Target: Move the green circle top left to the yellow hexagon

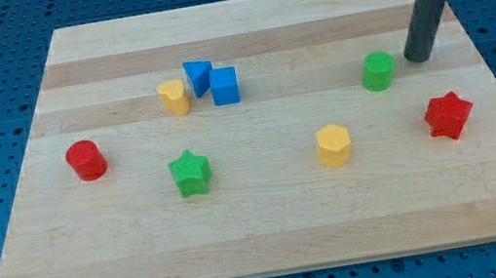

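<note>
Blue perforated metal surrounds a pale wooden counter (242, 31) on which eight small blocks lie, seen from one camera. Landmark for all placements is the yellow hexagon (334, 144), which sits right of centre toward the view's bottom. The green circle (378, 71), the block to be moved, stands up and to the right of the hexagon, near it but clearly apart. My tip (417, 58) rests on the counter just to the right of the green circle, a narrow gap showing between them; the dark rod rises from it toward the view's top right corner. No jaws are fitted to this arm, so nothing is held and there is no opening to report.

Other blocks, all relative to the hexagon: a red star (448, 115) well to its right; a green star (191, 172) well to its left; a red cylinder (86, 159) farther left still; and, up and to the left, a cluster of a yellow block (174, 98) of rounded, unclear shape, a blue triangle (198, 75) and a blue cube (224, 85).

Progress, as judged: the circle is not yet at the hexagon's upper left; it lies on the upper right side. A leftward push appears to remain, and the tip is placed on the suitable side for it.
</note>
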